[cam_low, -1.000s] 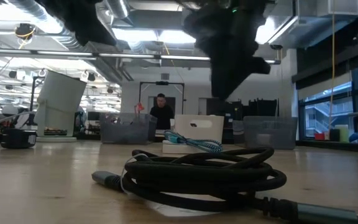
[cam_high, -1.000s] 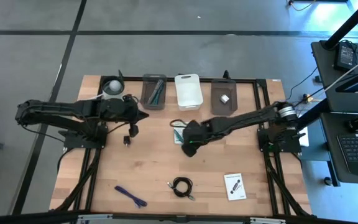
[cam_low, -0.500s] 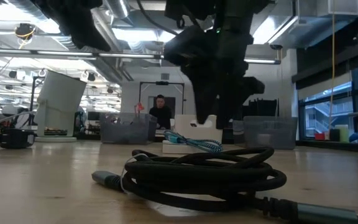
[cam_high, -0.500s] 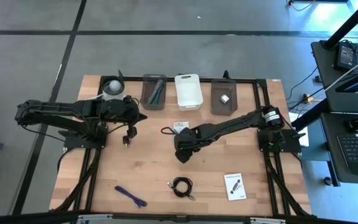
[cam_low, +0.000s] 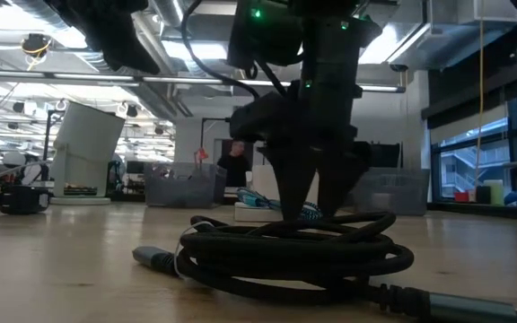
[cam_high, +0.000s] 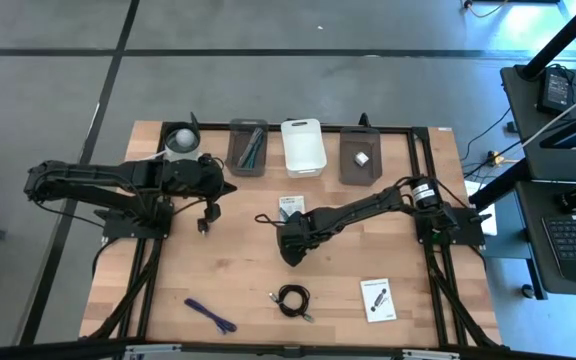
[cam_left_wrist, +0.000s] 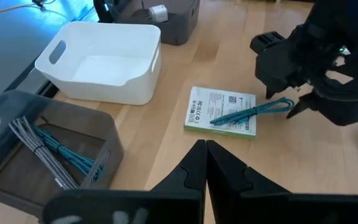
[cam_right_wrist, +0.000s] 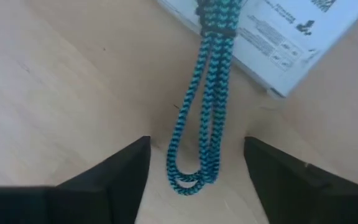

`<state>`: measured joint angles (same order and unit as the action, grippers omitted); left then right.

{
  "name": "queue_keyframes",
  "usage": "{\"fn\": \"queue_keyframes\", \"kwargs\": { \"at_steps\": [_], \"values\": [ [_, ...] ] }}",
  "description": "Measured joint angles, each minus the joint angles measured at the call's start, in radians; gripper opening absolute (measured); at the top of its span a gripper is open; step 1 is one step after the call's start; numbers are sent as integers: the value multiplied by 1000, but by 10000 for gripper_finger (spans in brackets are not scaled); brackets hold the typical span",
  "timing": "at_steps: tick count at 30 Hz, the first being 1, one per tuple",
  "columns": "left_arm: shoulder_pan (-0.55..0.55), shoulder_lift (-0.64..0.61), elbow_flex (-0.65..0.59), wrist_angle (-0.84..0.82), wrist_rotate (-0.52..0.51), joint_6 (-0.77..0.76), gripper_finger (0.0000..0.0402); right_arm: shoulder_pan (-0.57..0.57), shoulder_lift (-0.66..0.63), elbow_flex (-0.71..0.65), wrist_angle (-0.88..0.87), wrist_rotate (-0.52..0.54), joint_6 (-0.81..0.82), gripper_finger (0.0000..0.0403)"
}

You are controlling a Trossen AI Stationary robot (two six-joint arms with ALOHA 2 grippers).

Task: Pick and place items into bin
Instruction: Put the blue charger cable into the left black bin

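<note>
The right gripper (cam_right_wrist: 197, 168) is open over the teal cord (cam_right_wrist: 201, 112). It is clear of the card (cam_right_wrist: 278, 37) under it.

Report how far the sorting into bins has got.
Done: the left grey bin holds braided cables, and the right grey bin holds a small whitish piece. In hand: the right gripper, open, straddles the teal braided cable that lies across a white card. Left: that cable and card, the coiled black cable, the purple cable, and a second card. The left gripper is shut.
</note>
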<state>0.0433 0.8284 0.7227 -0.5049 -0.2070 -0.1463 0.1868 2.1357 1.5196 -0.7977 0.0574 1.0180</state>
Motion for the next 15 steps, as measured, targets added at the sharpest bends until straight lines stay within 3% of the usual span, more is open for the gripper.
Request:
{"fn": "queue_keyframes", "kwargs": {
  "at_steps": [3, 8, 11, 15],
  "values": [
    [0, 0, 0, 0, 0, 0, 3, 0, -6, -3, -7, -2, -3, 181],
    [0, 0, 0, 16, -13, 1, 3, 4, -39, -4, -14, -32, -44, 34],
    [0, 0, 0, 21, -44, 3, 3, 12, -99, -4, -31, -20, -57, 24],
    [0, 0, 0, 46, -84, 37, 3, 30, -212, -4, -64, 103, -54, 28]
  ]
}}
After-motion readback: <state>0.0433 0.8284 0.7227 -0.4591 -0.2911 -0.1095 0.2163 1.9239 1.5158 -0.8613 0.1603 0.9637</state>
